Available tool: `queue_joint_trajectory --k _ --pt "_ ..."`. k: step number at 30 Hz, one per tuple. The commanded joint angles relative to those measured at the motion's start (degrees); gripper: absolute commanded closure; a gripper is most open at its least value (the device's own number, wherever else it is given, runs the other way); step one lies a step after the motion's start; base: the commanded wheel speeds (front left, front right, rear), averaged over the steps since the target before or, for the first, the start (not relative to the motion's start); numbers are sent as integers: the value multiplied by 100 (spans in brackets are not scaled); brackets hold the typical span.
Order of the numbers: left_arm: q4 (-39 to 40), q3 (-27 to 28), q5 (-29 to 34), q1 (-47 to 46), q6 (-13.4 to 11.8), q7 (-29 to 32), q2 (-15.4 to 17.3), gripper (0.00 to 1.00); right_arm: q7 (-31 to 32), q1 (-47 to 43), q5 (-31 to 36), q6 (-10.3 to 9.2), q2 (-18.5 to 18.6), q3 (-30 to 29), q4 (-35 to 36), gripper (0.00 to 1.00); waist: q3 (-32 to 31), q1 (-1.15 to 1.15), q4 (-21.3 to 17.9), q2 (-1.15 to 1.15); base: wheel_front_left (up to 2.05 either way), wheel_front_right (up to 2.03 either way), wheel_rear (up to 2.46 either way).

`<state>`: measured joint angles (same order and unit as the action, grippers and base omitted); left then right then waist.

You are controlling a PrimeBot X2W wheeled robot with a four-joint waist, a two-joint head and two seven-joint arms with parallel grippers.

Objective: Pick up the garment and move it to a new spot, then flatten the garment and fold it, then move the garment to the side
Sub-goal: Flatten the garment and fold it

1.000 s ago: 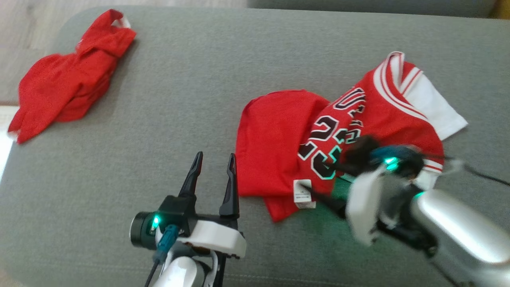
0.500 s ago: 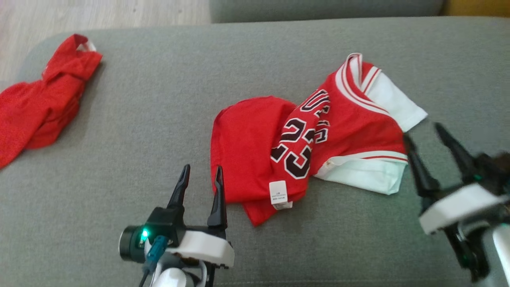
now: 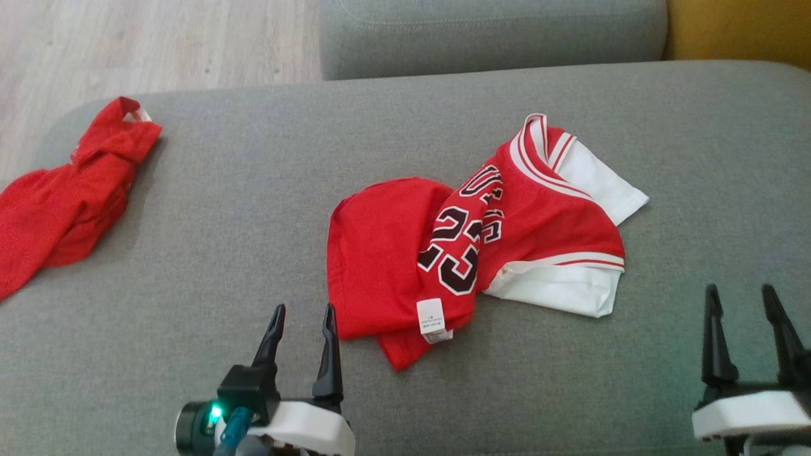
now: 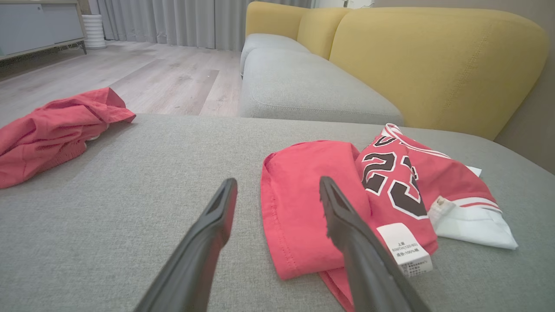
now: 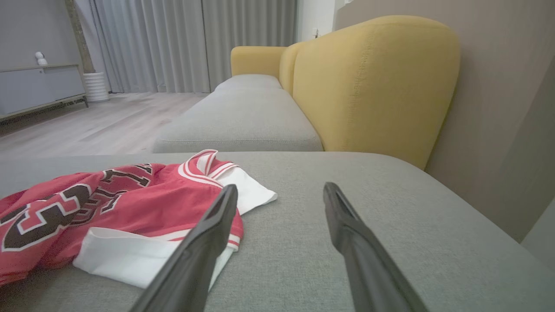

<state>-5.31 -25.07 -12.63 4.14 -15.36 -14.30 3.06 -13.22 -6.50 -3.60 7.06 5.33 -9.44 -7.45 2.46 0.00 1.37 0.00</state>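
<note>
Jersey (image 3: pixel 538 221): red with white trim and a dark, white-edged "23". It lies rumpled and partly doubled over near the middle of the seat (image 3: pixel 253 190), with nothing holding it.
Jersey layout: a plain red part lies toward the robot's left and the numbered panel overlaps it. The white-edged parts lie to the right and the far side (I cannot tell whether the plain red part is the same garment).
Tag (image 3: pixel 431 316): white, at the jersey's near edge, its print too small to read from the head view.
Left end effector (image 3: pixel 303 308): released, with its fingers apart and empty. It is well above the seat just beside the jersey's near left edge, clear of the cloth.
Right end effector (image 3: pixel 740 289): released and empty, over bare seat to the right of the jersey and apart from it.
Seat: grey fabric with a rounded far left corner.
Red cloth (image 3: pixel 63 202): a bunched heap at the seat's left edge, well apart from the jersey.
Surroundings: a second grey cushion (image 3: pixel 494 31) lies beyond the seat, with a yellow backrest (image 5: pixel 373 86) at the right and a pale wood floor (image 3: pixel 158 44) at the far left.
</note>
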Motion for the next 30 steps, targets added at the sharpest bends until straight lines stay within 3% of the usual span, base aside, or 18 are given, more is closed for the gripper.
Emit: queue_joint_trajectory --k 1,8,30 --pt "165 199 51 -119 14 -70 -18 0 -93 88 35 43 35 66 131 0 -34 0 7 0 0 0 0" --pt "167 287 56 -24 46 -70 -18 0 -171 13 79 43 -101 42 -154 0 -113 0 5 0 0 0 0" --pt "150 312 53 43 59 -70 -18 0 -177 -84 -102 43 -194 232 -135 0 -197 0 7 0 0 0 0"
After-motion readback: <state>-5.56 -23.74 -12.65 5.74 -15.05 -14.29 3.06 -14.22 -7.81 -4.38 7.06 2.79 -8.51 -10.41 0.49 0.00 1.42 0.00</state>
